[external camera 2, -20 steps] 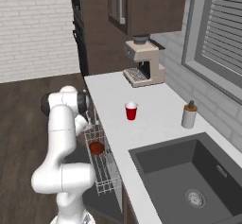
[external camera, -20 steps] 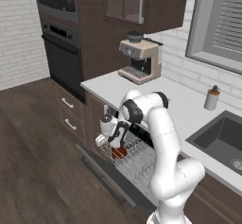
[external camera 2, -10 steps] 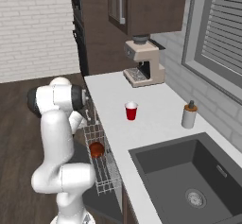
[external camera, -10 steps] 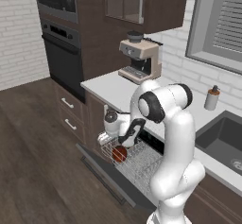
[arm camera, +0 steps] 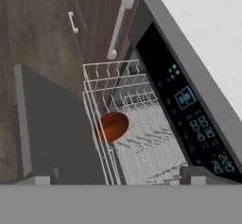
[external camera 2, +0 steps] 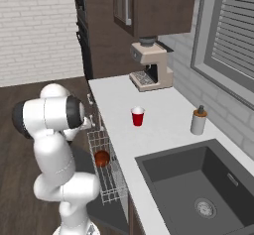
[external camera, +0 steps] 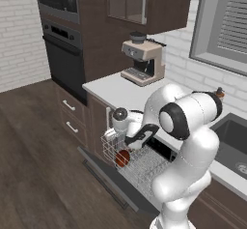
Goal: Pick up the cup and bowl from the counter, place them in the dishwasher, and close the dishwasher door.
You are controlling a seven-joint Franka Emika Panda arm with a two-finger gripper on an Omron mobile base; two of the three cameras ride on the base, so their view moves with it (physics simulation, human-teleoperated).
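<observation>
**Layout: dishwasher open, one item racked**

You have the bowl point(arm camera: 111, 126) in the pulled-out wire rack point(arm camera: 146, 147), near its front corner, above the lowered dishwasher door point(arm camera: 56, 138). The cup point(external camera 2: 138, 116) stands on the counter point(external camera 2: 163, 125), between the coffee machine point(external camera 2: 150, 71) behind and the sink point(external camera 2: 198, 189) in front. The soap dispenser point(external camera 2: 199, 120) stands right of the cup.

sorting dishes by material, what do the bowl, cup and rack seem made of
The bowl looks like smooth reddish-brown wood, though it could be glazed. The cup looks like plastic: matte red outside, white rim. The rack looks like light grey coated metal wire: a thin open grid.
</observation>
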